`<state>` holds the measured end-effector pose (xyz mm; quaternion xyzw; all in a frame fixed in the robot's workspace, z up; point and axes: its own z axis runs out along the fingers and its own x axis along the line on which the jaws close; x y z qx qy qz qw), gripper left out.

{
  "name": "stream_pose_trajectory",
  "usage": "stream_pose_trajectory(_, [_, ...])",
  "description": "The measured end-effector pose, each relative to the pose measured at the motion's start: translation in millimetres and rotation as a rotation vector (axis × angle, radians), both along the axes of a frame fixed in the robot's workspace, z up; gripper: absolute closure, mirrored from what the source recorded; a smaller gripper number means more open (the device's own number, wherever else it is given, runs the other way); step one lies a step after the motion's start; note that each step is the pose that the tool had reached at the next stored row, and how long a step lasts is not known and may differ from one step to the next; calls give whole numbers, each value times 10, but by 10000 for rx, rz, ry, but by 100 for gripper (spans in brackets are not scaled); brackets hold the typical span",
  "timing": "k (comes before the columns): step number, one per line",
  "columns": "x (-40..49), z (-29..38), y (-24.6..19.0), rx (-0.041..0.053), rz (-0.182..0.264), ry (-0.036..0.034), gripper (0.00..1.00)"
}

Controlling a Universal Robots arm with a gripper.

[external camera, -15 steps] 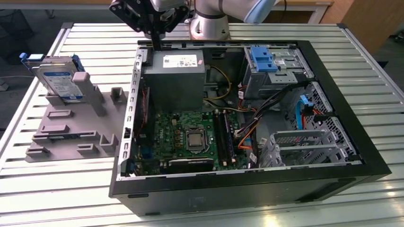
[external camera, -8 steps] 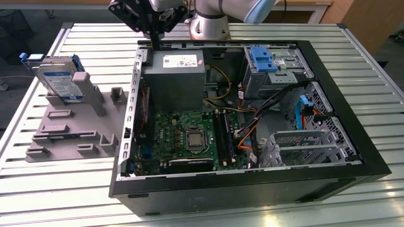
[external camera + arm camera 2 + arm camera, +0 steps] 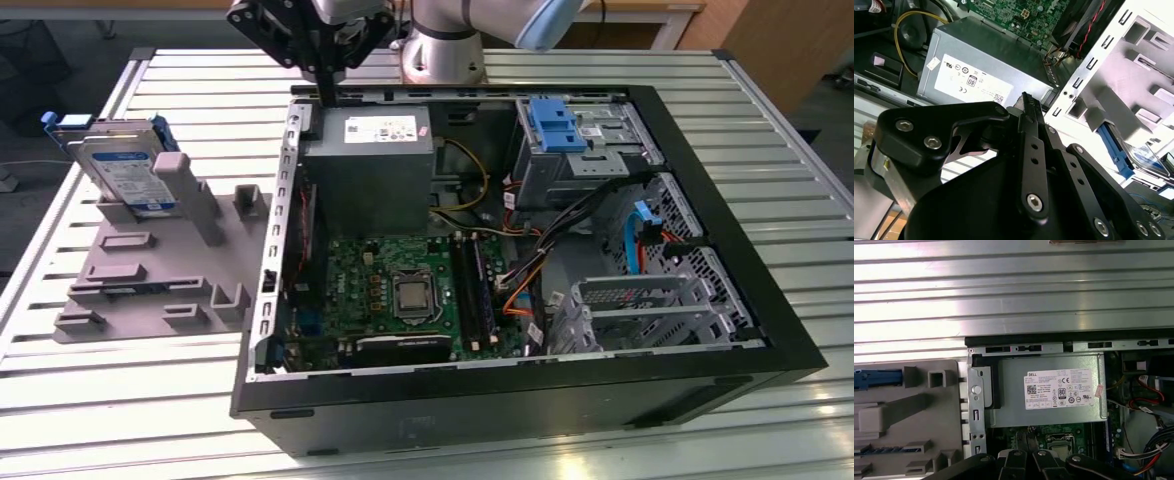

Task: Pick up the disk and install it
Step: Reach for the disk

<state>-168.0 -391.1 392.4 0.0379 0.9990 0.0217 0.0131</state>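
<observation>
The disk (image 3: 123, 172) is a silver drive with a white-and-blue label in a blue frame. It leans upright on a grey holder (image 3: 147, 265) at the exterior view's left, beside the open computer case (image 3: 534, 390). In the second wrist view the disk (image 3: 1143, 157) shows past the case wall. My gripper (image 3: 326, 98) hangs over the case's back left corner, above the power-supply box, well apart from the disk. Its fingers (image 3: 1027, 100) are pressed together with nothing between them.
Inside the case are a grey power-supply box (image 3: 367, 160), a green motherboard (image 3: 400, 290), a blue bracket (image 3: 558, 125) on a drive bay and a bare metal drive cage (image 3: 641, 310) among cables. The case stands on a slatted metal table (image 3: 134, 400).
</observation>
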Motion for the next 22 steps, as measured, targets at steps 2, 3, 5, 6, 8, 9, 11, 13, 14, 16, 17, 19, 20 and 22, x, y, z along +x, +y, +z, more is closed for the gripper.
stream_pose_trajectory(2, [-4,0,0,0,0,0,89])
stream_pose_trajectory(3, [-6,0,1,1,0,0,89])
stream_pose_trajectory(5, [-11,-1,1,0,0,0,89])
stream_pose_trajectory(6, [-13,-1,1,0,0,0,89])
stream_pose_trajectory(8, [-18,-1,1,0,0,0,89])
stream_pose_trajectory(9, [-20,-1,2,0,0,0,89])
stream_pose_trajectory(11, [-24,-1,2,0,1,0,89])
stream_pose_trajectory(13, [-28,-2,2,0,0,0,89])
stream_pose_trajectory(14, [-30,-2,2,0,1,0,89])
stream_pose_trajectory(16, [-35,-2,3,0,0,0,89])
stream_pose_trajectory(17, [-37,-2,3,0,0,0,89])
stream_pose_trajectory(19, [-41,-3,3,1,0,-1,89])
stream_pose_trajectory(20, [-43,-3,3,0,0,0,89])
stream_pose_trajectory(22, [-48,-3,4,0,0,0,89])
